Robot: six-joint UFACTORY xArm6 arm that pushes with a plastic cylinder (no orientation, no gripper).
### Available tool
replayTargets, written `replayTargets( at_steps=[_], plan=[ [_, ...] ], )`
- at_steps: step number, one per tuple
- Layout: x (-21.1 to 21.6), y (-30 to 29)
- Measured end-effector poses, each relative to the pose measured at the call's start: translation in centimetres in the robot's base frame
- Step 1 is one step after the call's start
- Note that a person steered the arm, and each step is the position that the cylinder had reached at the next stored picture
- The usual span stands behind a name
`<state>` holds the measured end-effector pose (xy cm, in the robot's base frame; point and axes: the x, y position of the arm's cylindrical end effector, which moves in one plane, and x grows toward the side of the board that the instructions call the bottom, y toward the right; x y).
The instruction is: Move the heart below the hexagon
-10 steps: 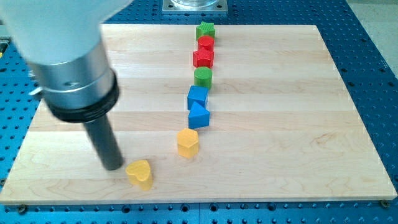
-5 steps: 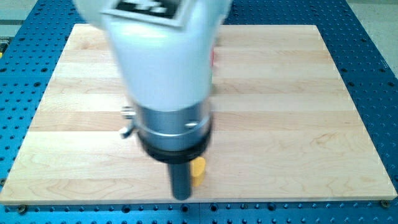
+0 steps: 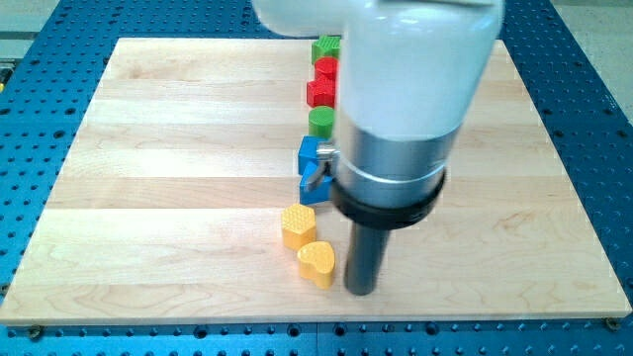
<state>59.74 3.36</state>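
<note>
The yellow heart [image 3: 316, 263] lies near the view's bottom, just below and slightly right of the yellow hexagon [image 3: 297, 225]; the two almost touch. My tip [image 3: 360, 291] rests on the board just right of the heart, a small gap away. The arm's body hides the area right of the block column.
A column of blocks runs up from the hexagon: a blue block [image 3: 314, 184] partly hidden by the arm, another blue block [image 3: 312, 153], a green cylinder [image 3: 320, 122], a red block [image 3: 320, 93], another red block [image 3: 325, 69] and a green block [image 3: 325, 46] at the top edge.
The heart has moved right, from the bottom left to just below the hexagon. My tip has swept from the heart's left side across to its right side.
</note>
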Motion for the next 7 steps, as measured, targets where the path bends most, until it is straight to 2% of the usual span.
replayTargets(
  at_steps=[3, 4, 5, 7],
  plan=[
    [2.1, -6.6],
    [2.1, -11.8],
    [2.1, -14.2],
    [2.1, -14.4]
  ],
)
